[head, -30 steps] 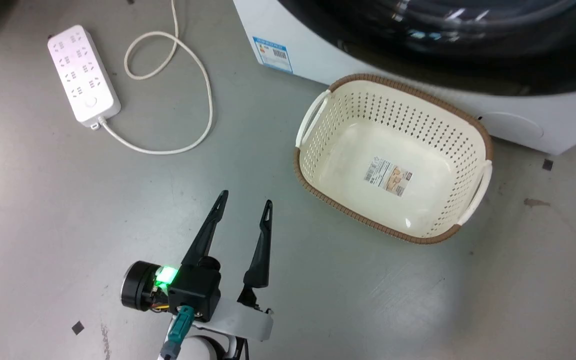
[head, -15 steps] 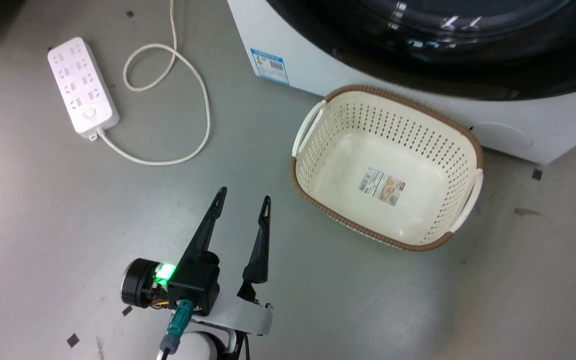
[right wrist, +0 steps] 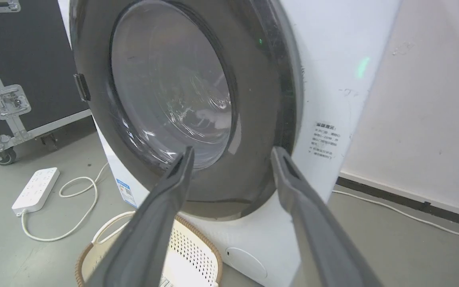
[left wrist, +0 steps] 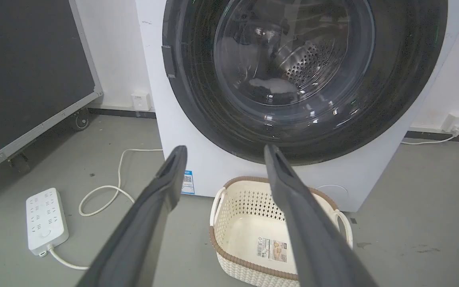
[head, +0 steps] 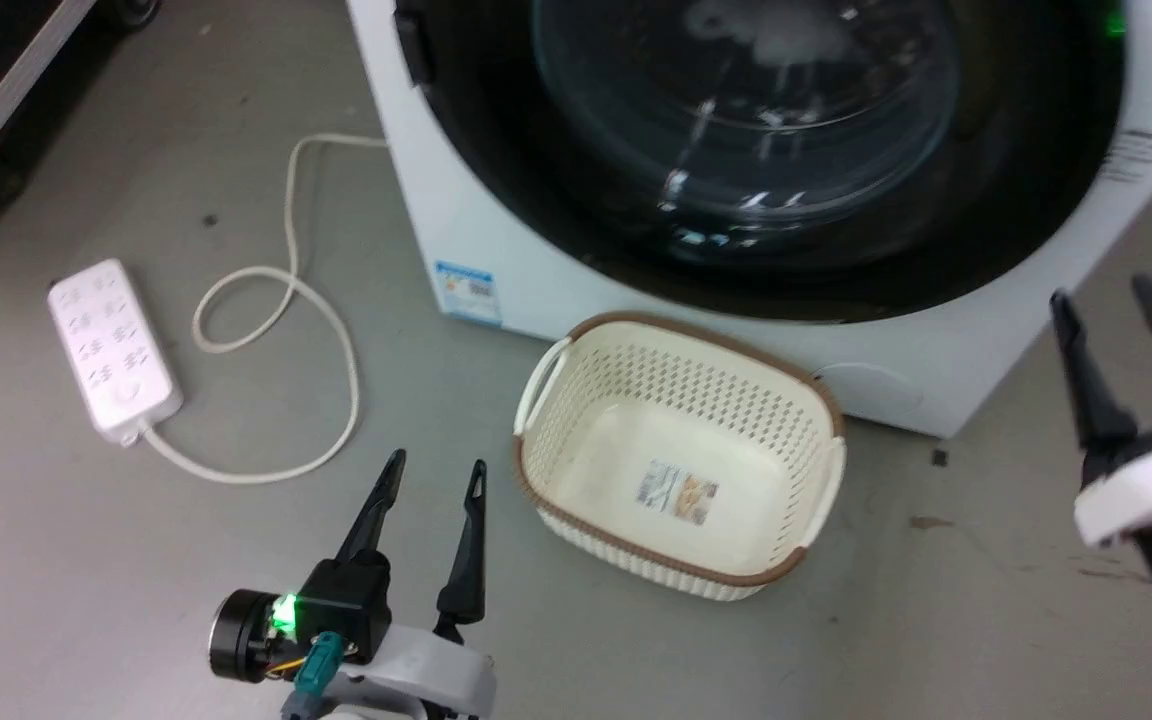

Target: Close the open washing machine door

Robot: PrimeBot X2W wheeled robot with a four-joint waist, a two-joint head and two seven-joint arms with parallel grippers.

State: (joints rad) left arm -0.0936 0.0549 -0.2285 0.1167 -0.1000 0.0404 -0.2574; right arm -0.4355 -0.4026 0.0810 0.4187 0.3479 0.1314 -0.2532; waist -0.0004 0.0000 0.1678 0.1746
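The washing machine (head: 496, 250) is a white front-loader with a blue label low on its front. Its round glossy-black door (head: 736, 150) lies flat against the front, and I see no gap at its rim. The steel drum shows through the door's (left wrist: 305, 71) clear glass. My left gripper (head: 436, 460) hangs open over the floor, short of the washer and left of a basket. My right gripper (head: 1099, 292) stands open off the washer's right corner. In the right wrist view its fingers (right wrist: 233, 149) frame the door's (right wrist: 173, 79) lower edge without touching it.
A cream perforated basket (head: 676, 385) stands on the floor against the washer's front. A white power strip (head: 111, 350) and its looped cable (head: 336, 340) lie to the left. A black wheeled case (left wrist: 26, 59) stands further left. A wall runs behind the washer.
The head camera has tilted up, so the washer and its door take up more of the picture. My right gripper has come into view at the right edge. The left gripper stays open.
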